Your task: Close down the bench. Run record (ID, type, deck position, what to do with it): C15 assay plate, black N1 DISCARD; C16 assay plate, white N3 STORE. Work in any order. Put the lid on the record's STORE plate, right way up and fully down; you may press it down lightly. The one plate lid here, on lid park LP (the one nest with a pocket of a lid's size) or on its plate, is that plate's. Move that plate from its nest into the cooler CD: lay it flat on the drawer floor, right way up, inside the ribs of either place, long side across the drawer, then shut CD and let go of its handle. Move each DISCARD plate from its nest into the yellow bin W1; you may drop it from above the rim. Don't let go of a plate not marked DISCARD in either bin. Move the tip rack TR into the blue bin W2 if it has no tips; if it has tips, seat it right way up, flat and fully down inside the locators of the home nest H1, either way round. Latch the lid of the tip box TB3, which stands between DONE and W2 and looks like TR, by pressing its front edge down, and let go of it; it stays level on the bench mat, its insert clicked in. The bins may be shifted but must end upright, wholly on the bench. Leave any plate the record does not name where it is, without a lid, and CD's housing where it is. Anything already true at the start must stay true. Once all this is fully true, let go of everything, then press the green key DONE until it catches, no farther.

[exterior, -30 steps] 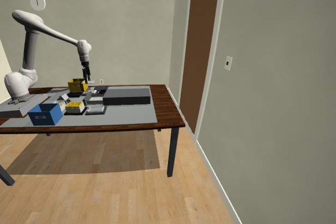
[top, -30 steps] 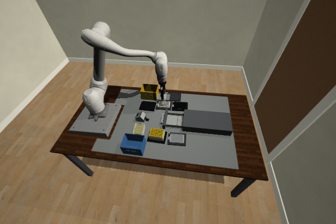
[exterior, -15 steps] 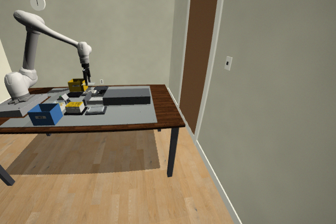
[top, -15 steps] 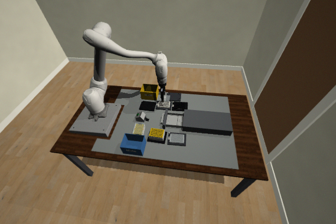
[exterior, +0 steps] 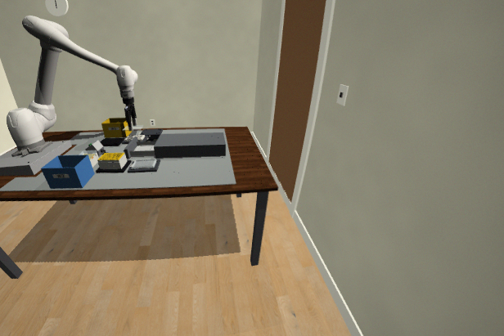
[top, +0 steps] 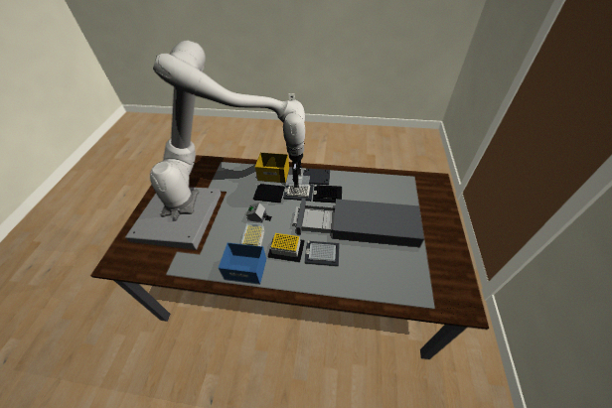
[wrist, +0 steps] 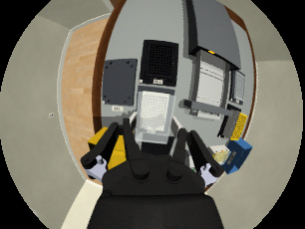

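My gripper (top: 296, 182) is shut on the clear plate lid (wrist: 155, 114) and holds it level over the white assay plate (top: 297, 192) in the middle nest of the back row. I cannot tell whether the lid touches the plate. A black assay plate (top: 268, 193) lies in the nest to the left, another black plate (top: 327, 193) in the nest to the right. The lid park (top: 316, 176) behind them is empty. The cooler's drawer (top: 315, 218) stands open in front of its grey housing (top: 378, 221). The gripper also shows in the exterior view (exterior: 131, 119).
The yellow bin (top: 272, 167) stands just left of the gripper. The blue bin (top: 243, 262) is at the front, with a tip box (top: 252, 234) behind it and the green key unit (top: 257, 211) farther back. A rack with yellow tips (top: 285, 243) and a pale plate (top: 322, 252) sit to the bin's right.
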### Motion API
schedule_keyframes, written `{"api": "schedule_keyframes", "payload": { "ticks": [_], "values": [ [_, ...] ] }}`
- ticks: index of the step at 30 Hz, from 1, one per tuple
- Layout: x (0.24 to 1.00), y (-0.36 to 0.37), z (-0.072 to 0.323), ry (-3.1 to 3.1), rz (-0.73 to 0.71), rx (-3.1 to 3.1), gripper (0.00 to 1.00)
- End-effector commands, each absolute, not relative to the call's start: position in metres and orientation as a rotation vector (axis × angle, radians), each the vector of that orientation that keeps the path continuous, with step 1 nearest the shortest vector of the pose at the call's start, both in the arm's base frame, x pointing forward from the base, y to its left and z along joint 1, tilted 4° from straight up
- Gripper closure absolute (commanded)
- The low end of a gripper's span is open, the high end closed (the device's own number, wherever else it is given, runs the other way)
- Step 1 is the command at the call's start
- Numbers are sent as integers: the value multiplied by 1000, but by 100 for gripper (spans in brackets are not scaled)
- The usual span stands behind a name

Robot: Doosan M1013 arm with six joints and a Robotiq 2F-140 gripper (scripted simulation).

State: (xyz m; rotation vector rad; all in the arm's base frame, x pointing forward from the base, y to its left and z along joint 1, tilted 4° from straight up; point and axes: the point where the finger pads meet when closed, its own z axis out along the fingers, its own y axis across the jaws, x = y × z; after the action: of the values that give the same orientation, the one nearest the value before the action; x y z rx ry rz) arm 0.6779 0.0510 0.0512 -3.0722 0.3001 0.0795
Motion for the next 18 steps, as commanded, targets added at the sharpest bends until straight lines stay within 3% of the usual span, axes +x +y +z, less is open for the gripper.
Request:
{"api": "schedule_keyframes", "payload": {
  "ticks": [1,18],
  "values": [
    [678,51,49,300,79,-3072,100],
    [677,52,29,300,79,-3072,100]
  ]
}}
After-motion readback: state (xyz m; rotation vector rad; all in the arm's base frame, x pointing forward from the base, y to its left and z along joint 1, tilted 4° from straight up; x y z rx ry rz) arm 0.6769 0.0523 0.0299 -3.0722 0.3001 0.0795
